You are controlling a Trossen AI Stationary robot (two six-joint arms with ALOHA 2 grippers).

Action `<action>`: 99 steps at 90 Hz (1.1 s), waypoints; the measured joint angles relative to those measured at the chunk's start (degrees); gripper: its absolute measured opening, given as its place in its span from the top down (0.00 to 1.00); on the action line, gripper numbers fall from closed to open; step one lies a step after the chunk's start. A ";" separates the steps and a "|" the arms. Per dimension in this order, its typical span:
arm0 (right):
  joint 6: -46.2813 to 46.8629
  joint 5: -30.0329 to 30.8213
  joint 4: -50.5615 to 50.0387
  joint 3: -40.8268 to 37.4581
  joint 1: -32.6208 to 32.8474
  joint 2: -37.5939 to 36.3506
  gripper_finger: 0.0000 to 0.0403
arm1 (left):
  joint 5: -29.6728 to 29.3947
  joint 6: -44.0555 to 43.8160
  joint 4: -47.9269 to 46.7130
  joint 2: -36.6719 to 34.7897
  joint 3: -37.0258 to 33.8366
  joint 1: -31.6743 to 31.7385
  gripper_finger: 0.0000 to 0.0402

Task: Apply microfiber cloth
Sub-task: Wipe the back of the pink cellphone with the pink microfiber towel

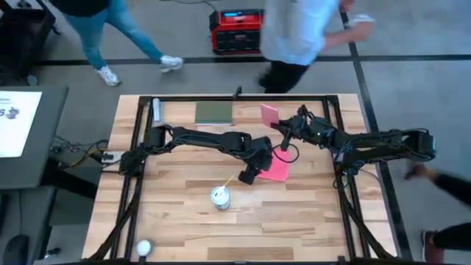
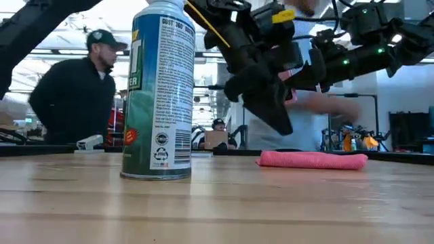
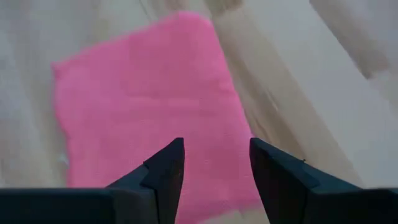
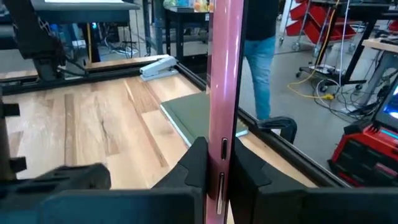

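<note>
The pink microfiber cloth (image 1: 278, 171) lies flat on the wooden table right of centre, and it also shows in the low view (image 2: 312, 160). My left gripper (image 3: 214, 171) hovers open just above the cloth (image 3: 143, 106), its fingers pointing down over the cloth's near part without touching it; it also shows in the high view (image 1: 250, 174). My right gripper (image 1: 285, 140) is raised behind the cloth, shut on the phone (image 1: 268, 115), whose pink back shows. The phone (image 4: 224, 62) appears edge-on in the right wrist view. My right gripper pinches the phone between its two fingers, one on each broad face, at the phone's lower end (image 4: 221, 163). The phone is lifted clear of the table. It stands out beyond the fingertips toward the table's far edge.
A spray can (image 1: 220, 197) with a thin straw stands upright near the table's middle, close to my left arm. A dark green pad (image 1: 213, 112) and a stapler (image 1: 156, 110) lie at the far edge. A white ball (image 1: 143, 246) sits front left. People move beyond the table.
</note>
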 joint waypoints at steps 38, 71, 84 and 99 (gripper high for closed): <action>0.01 -0.04 0.22 0.00 0.09 -0.04 0.96 | -0.15 -0.50 2.62 4.88 0.14 0.13 0.60; 0.18 -0.22 -0.02 0.00 0.65 -0.07 0.96 | -3.17 1.13 4.14 8.82 0.30 -0.18 0.95; 0.19 -0.18 -0.03 0.00 0.84 -0.07 0.96 | -6.45 0.55 4.11 6.50 -0.01 -0.04 0.99; 0.17 -0.13 -0.04 0.00 1.42 -0.07 0.96 | -12.05 0.87 3.10 2.91 -0.38 0.11 1.00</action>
